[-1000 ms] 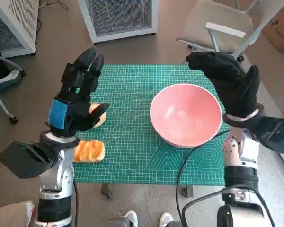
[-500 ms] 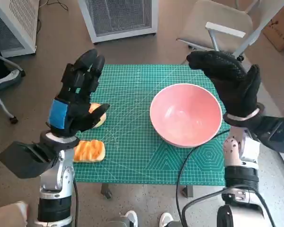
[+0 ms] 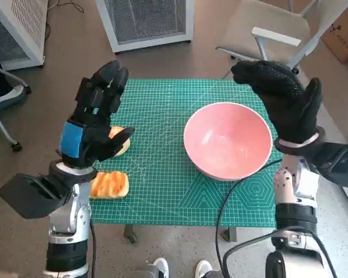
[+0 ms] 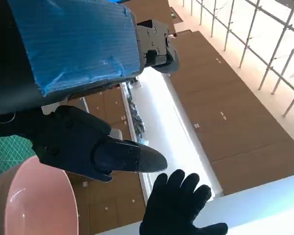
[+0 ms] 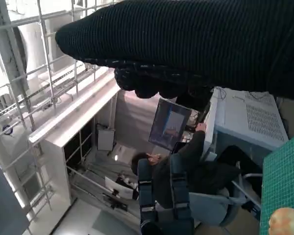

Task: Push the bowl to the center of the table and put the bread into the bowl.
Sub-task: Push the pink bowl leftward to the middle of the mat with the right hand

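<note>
A: Where was the bowl [image 3: 228,141]?

B: The pink bowl stood upright on the right half of the green cutting mat [image 3: 162,174], nearer the middle than the right edge. It held nothing. The left wrist view showed a part of its rim too.

A: And the bread?

B: Two pieces lay on the mat's left side, well apart from the bowl. A flat, striped bread slice [image 3: 109,185] sat near the front left corner. A rounder bun [image 3: 119,141] lay just behind it, partly hidden by the left hand.

A: What were the hands doing?

B: The left hand [image 3: 93,119] was raised above the bun, its fingers spread and pointing up, holding nothing. The right hand [image 3: 283,101] was lifted beyond the bowl's far right rim, fingers apart, holding nothing and not touching the bowl.

A: Anything around the table?

B: A white grilled unit [image 3: 146,20] stood on the floor behind the mat, and a pale chair [image 3: 267,32] to the back right. The right wrist view showed a seated person [image 5: 186,171] facing a screen [image 5: 170,125].
</note>
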You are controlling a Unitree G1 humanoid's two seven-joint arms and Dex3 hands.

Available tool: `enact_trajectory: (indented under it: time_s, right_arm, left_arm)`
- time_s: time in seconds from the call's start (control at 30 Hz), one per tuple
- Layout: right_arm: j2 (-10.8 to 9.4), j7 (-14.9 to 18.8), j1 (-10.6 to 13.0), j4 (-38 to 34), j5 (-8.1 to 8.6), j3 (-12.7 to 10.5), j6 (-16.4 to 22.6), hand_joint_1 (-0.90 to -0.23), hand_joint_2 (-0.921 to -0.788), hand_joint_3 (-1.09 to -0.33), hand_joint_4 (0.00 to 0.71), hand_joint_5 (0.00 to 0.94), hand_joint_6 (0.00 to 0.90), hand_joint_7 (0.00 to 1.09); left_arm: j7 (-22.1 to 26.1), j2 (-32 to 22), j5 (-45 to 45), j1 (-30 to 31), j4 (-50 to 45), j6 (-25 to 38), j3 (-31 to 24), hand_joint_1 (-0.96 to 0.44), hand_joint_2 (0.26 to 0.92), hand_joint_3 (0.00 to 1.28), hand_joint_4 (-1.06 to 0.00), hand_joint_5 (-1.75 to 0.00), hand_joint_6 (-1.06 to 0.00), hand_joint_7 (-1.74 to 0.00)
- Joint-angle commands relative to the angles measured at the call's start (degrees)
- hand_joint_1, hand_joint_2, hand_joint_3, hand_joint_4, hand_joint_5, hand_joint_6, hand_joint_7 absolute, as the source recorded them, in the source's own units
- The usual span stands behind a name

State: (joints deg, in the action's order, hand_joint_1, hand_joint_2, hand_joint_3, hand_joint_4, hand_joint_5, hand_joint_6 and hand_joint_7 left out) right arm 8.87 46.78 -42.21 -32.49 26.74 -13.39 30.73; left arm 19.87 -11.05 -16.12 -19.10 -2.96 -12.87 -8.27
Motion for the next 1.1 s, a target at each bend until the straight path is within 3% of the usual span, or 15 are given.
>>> enact_trajectory:
  time_s: [0.03, 0.23, 0.37, 0.57, 0.83, 1.1]
  right_arm:
    - [1.3, -1.7, -0.5, -4.4, -1.92, -1.0, 2.6, -0.625, -0.921, -0.682, 0.176, 0.002, 0.010, 0.49]
    - [3.5, -4.0, -4.1, -13.4, -3.02, -3.2, 5.7, -0.631, -0.921, -0.694, 0.169, 0.001, 0.054, 0.41]
    - [5.7, -7.3, -7.1, -22.2, -4.69, -4.7, 7.5, -0.644, -0.921, -0.696, 0.165, 0.000, 0.085, 0.35]
    - [7.7, -10.6, -10.1, -30.9, -6.52, -5.7, 8.0, -0.646, -0.921, -0.712, 0.162, 0.000, 0.111, 0.30]
    - [9.5, -13.9, -11.9, -37.7, -8.50, -6.5, 6.2, -0.633, -0.921, -0.737, 0.152, 0.000, 0.119, 0.28]
    - [10.0, -16.8, -11.8, -40.5, -10.15, -7.0, 4.1, -0.612, -0.921, -0.759, 0.115, 0.000, 0.105, 0.25]
  left_arm:
    - [-0.3, 0.0, 0.6, -0.4, 0.4, -1.0, 0.1, -0.50, 0.921, 0.17, -0.13, -0.13, 0.00, -0.59]
    - [-0.2, 0.0, 0.7, -0.4, 0.9, -1.3, 0.2, -0.50, 0.921, 0.17, -0.11, -0.12, 0.00, -0.60]
    - [0.1, -0.3, 0.8, -0.4, 1.7, -2.0, 0.1, -0.52, 0.921, 0.17, -0.10, -0.11, 0.00, -0.60]
    - [0.2, -0.5, 0.7, -0.3, 1.8, -2.3, 0.1, -0.53, 0.921, 0.17, -0.09, -0.11, 0.00, -0.60]
    - [0.1, -0.5, 0.9, -0.1, 1.7, -2.5, 0.1, -0.53, 0.921, 0.17, -0.08, -0.10, 0.00, -0.60]
    - [0.1, -0.5, 0.8, 0.1, 1.3, -2.3, 0.2, -0.53, 0.921, 0.17, -0.08, -0.09, 0.00, -0.60]
